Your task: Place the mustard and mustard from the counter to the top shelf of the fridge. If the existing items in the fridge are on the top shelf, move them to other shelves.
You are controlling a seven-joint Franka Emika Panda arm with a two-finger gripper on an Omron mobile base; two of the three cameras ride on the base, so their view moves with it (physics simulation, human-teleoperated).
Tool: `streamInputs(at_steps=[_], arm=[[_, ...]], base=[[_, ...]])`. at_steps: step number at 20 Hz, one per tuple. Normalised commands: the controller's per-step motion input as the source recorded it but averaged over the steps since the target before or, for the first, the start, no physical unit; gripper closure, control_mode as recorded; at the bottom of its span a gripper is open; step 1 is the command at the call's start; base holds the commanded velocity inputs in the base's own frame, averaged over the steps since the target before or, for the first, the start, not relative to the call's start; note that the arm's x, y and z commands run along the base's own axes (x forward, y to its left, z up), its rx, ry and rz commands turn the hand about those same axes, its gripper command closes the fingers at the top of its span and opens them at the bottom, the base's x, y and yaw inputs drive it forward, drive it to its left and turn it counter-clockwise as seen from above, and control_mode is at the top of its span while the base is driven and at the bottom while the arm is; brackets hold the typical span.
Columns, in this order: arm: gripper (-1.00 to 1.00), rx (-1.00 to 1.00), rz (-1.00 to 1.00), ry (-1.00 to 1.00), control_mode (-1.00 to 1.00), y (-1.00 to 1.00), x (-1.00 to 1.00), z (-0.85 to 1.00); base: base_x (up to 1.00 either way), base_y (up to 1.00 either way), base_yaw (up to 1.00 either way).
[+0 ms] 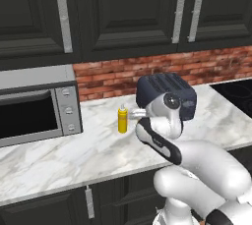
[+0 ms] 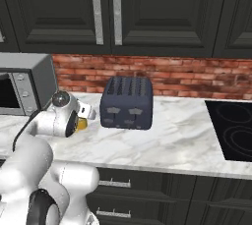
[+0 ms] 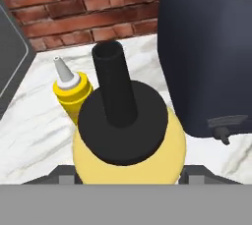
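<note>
The wider mustard bottle [image 3: 129,138], yellow with a black cap, stands upright between the fingers of my gripper [image 3: 129,175], which is shut on its body. A sliver of its yellow [image 2: 81,124] shows beside my hand in the right base view. The slimmer mustard [image 1: 122,120] with a pale nozzle stands on the marble counter [image 1: 74,155], just behind and left of the held bottle [image 3: 73,94]. The fridge, its top shelf, the other shelves and the existing items are out of view.
A dark blue toaster [image 2: 127,102] stands close to the right of the bottles. A silver microwave [image 1: 34,106] sits on the counter at the left. A black cooktop [image 2: 231,130] lies at the far right. Brick wall and dark cabinets rise behind.
</note>
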Motion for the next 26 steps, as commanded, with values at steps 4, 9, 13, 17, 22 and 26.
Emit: streamInputs(at_steps=[4,9,13,17,22,26], arm=[[1.0,0.1,0.02,-0.2,-1.0,-0.05,-1.0,1.0],[1.0,0.07,0.0,-0.17,-1.0,-0.05,-1.0,1.0],[1.0,0.01,0.0,-0.14,-1.0,-0.06,-1.0,1.0],[1.0,0.0,0.0,-0.14,-1.0,-0.16,-1.0,1.0],[1.0,0.0,0.0,-0.11,-1.0,-0.21,-1.0,0.87],[1.0,0.0,0.0,-0.04,-1.0,-0.24,-1.0,0.51]], base=[[0.0,0.0,0.0],[0.0,0.0,0.0],[0.0,0.0,0.0],[0.0,0.0,0.0],[0.0,0.0,0.0],[0.0,0.0,0.0]])
